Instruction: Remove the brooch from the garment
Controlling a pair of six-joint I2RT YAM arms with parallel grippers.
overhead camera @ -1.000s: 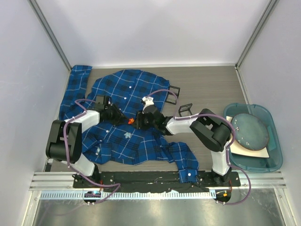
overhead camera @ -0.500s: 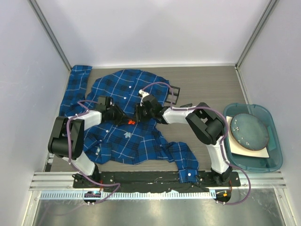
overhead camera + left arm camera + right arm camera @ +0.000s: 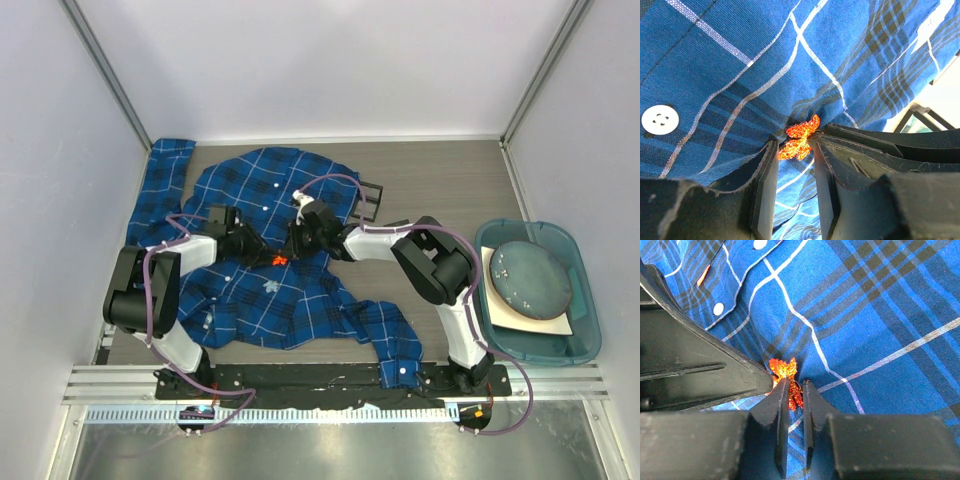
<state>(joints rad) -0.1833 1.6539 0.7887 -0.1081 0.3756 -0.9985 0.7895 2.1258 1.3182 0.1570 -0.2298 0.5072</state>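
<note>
Over on the left half of the table point(image 3: 440, 180), the brooch point(image 3: 277, 259) sits pinned near the middle of the garment point(image 3: 270, 175), with both arms crowded onto it. From above, the left end effector point(image 3: 262, 250) comes in from 9 o'clock and the right end effector point(image 3: 291, 250) from about 2 o'clock, so neither is really nearer.

The overhead view only gives you an orange speck between two black lumps. The wrist cams are where it gets useful. On the right wrist the jaws are nearly together with the brooch's lower end wedged between the tips, so it looks gripped to me. Its long axis runs roughly 12 to 6 there, in line with the fingers.

The left wrist shows it tilted 1 to 7, jaws half apart and straddling it over puckered cloth. I can't tell if that one's actually pinching fabric.

I'd guess the pull goes straight off the cloth.
</note>
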